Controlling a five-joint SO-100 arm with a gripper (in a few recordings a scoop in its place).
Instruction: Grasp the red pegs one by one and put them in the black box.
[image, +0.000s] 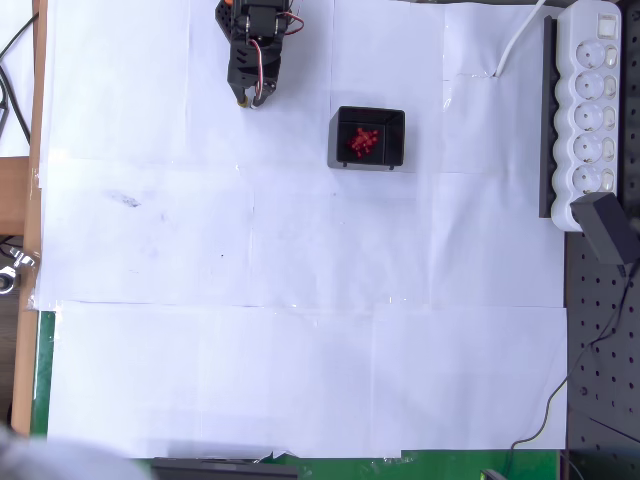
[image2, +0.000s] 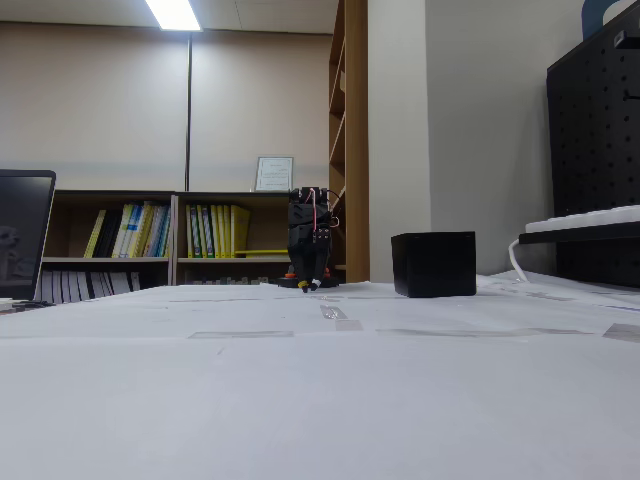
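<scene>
In the overhead view you see the black box (image: 368, 138) standing on the white paper sheets (image: 300, 350) that cover the table. Inside the box, the red pegs (image: 362, 142) lie together in one small heap near the middle of its floor. I cannot count them, they are too small and too close to each other.

The gripper (image: 251, 98) is to the left of the box and a little higher in this picture, well apart from it, with its tip pointing down to the paper. The arm is folded and compact. In the fixed view the gripper (image2: 312, 285) also stands left of the box (image2: 434, 264), its tip near the paper. Whether the jaws are open or closed, I cannot tell from either view; nothing red shows at the tip.

To the right of the box, well apart from it, a white power strip (image: 590, 110) lies along the edge of the paper.
</scene>
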